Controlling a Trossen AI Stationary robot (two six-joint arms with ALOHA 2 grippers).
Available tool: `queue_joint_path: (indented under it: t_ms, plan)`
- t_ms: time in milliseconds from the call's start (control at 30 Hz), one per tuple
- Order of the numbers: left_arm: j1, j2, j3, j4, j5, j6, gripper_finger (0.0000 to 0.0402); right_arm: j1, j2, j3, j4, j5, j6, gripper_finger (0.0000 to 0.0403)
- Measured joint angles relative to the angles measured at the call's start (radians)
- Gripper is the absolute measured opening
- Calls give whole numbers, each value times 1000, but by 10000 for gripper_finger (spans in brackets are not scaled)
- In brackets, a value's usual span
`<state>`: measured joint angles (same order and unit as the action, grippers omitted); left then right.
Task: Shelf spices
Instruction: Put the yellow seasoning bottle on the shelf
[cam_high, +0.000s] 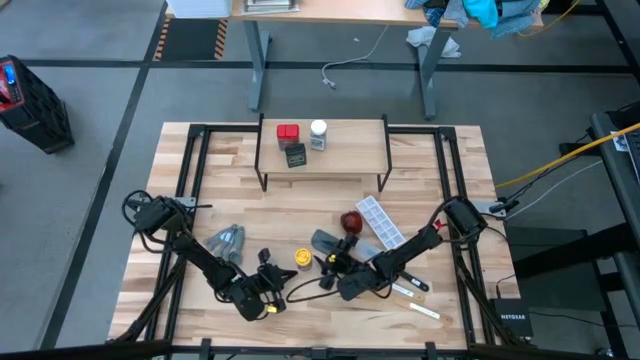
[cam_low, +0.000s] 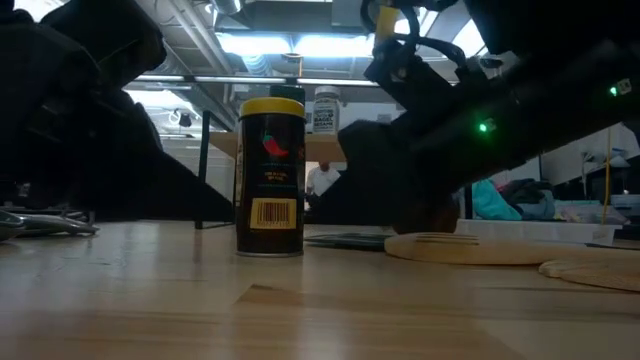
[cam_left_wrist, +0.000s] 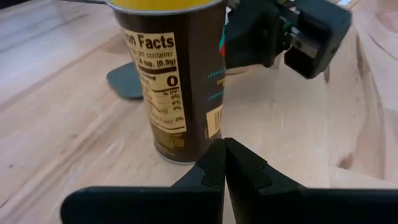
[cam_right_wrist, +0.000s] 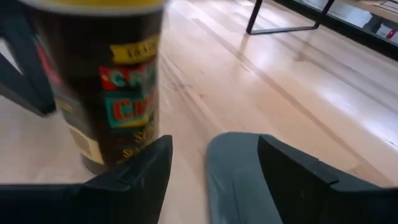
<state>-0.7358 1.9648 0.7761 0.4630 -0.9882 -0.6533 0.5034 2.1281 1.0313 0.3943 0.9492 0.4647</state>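
Observation:
The yellow-lidded amber jar (cam_high: 302, 257) (cam_low: 271, 175) stands upright on its base on the tabletop, between my two grippers. My left gripper (cam_high: 272, 274) (cam_left_wrist: 224, 163) is shut, with its tips low beside the jar's foot (cam_left_wrist: 174, 146) on the table's left side. My right gripper (cam_high: 329, 263) (cam_right_wrist: 211, 168) is open on the jar's right side, and the jar (cam_right_wrist: 99, 81) stands just outside one finger (cam_right_wrist: 140, 174). The red tin (cam_high: 288, 133), the dark tin (cam_high: 295, 154) and the white-capped jar (cam_high: 318, 133) stand on the shelf (cam_high: 330, 165) at the far side.
Grey measuring spoons (cam_high: 225, 240) lie left of the jar. A flat grey piece (cam_high: 325, 241) (cam_right_wrist: 233, 180) lies under my right fingers. The dark red round thing and a white compartment tray (cam_high: 381, 222) sit right of centre. Wooden utensils (cam_high: 418, 300) lie near the right arm.

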Motion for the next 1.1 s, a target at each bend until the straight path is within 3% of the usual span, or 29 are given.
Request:
queue_joint_path:
  t_ms: [400,1100]
  plan:
    - [33,0,0,-12,1,28,3,-7,0,0,77,-89,3,244]
    - [39,0,0,-147,-126,-24,3,-5,0,1,118,-220,137,244]
